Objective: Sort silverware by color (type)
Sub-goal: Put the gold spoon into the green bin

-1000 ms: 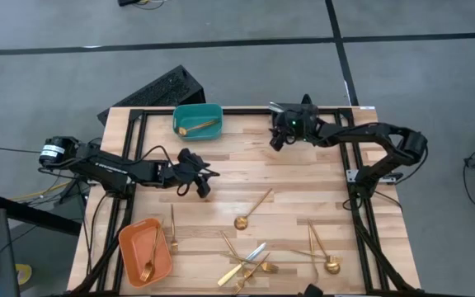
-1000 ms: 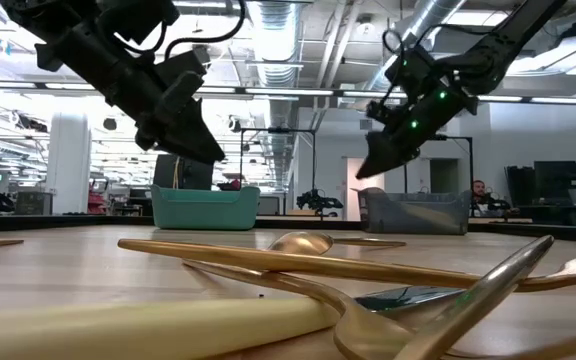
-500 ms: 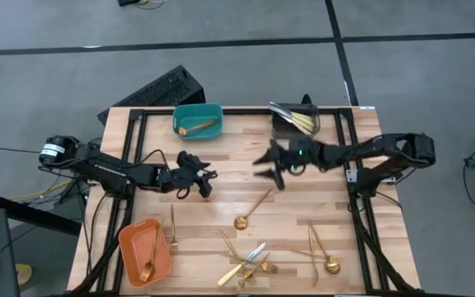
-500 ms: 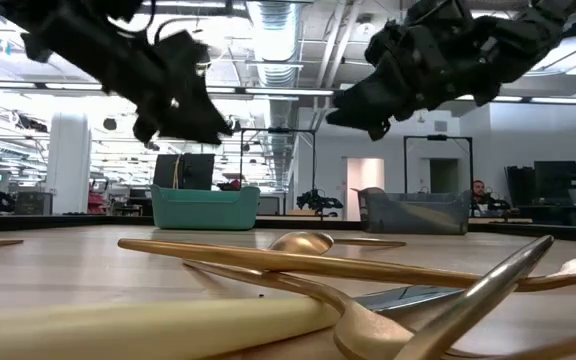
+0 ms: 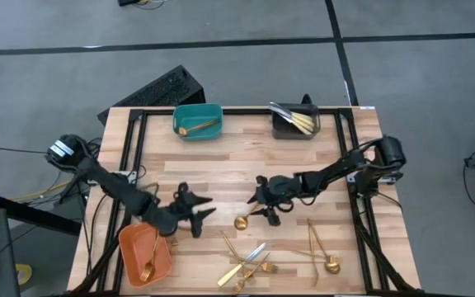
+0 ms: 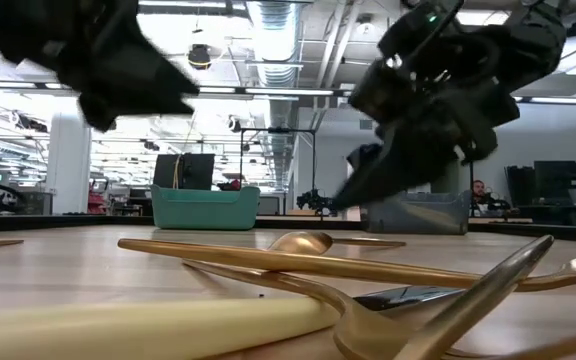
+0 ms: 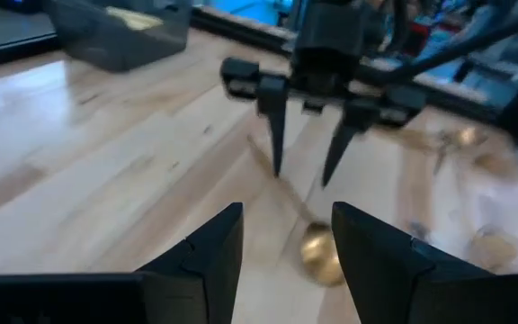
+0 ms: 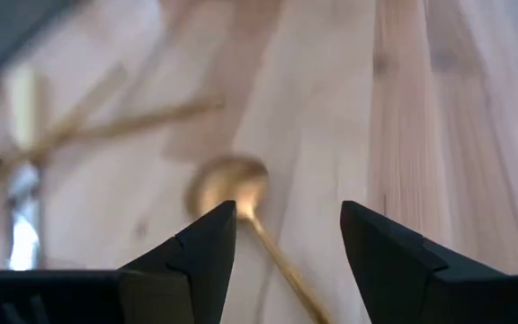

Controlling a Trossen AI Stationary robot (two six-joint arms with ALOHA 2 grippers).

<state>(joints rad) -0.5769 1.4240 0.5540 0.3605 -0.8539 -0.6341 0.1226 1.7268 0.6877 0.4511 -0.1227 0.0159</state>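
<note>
So the wooden tabletop (image 5: 303,165) has both arms stretched low toward its middle. The right arm reaches in from the right edge, and the right pincer (image 5: 268,208) hangs with its fingers spread and nothing between them, tips pointing down just above the handle of a lone gold spoon (image 5: 251,209) that lies diagonally on the wood; the right wrist view shows that spoon's bowl (image 8: 227,183) straight ahead between the two dark fingers. The left arm comes in from the left edge, bent low over the orange bin (image 5: 145,249), and the left pincer (image 5: 198,216) is open too and holds nothing, facing the right pincer with the spoon between them, well apart from its bowl. At the far edge sit the teal bin (image 5: 197,120) with a gold piece in it and the grey bin (image 5: 293,120) holding a few cream-handled knives. The orange bin has a gold fork in it. The rest of the silverware lies loose near the front edge: a crossed pile (image 5: 248,262) with a silvery blade, and a spoon (image 5: 331,266) off to the right.
</note>
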